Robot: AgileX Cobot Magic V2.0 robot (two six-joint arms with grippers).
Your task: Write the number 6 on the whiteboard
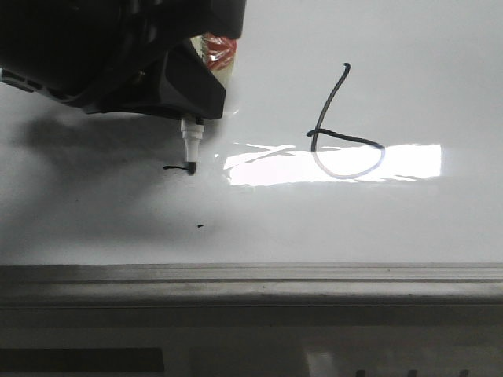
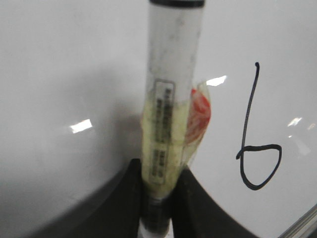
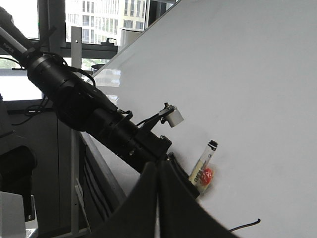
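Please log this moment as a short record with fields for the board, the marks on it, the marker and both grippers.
board: whiteboard, glossy white, grey edge strip nearest the robot
drawn figure: number 6, black line, slanted stem joined to a flattened loop
other marks: short black dash at the marker tip; tiny black speck nearer the edge strip
marker: marker, white barrel, tip on the board at the dash
left gripper: left gripper shut on the marker
right gripper: right gripper shut, holding nothing visible
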